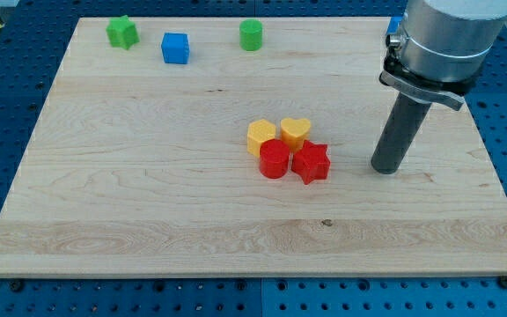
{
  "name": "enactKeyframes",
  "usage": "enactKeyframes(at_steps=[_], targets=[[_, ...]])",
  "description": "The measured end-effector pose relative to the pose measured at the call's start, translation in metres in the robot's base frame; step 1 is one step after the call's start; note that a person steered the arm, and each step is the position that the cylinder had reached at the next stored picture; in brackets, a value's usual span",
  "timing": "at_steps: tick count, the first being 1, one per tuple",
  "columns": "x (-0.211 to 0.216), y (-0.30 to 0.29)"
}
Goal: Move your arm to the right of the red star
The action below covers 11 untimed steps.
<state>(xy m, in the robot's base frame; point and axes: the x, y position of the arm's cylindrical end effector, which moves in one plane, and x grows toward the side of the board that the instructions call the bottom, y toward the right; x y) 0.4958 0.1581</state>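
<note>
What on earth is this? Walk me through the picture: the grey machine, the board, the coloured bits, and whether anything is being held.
There is one picture, from a single camera looking down at a wooden board on a blue perforated bench. The grey cylinder at the view's top right is the end of a robot arm. It has no hand, only a straight dark rod; my tip rests on the board and pushes blocks around. Nothing is held.

In the middle sits a tight cluster: a red star, a red cylinder, a yellow heart and a yellow block. Along the view's top lie a green star, a blue cube and a green cylinder.

My tip stands to the right of the red star, apart from it.
</note>
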Motion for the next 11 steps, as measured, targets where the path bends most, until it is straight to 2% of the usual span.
enactKeyframes(at_steps=[11], targets=[[-0.001, -0.025]])
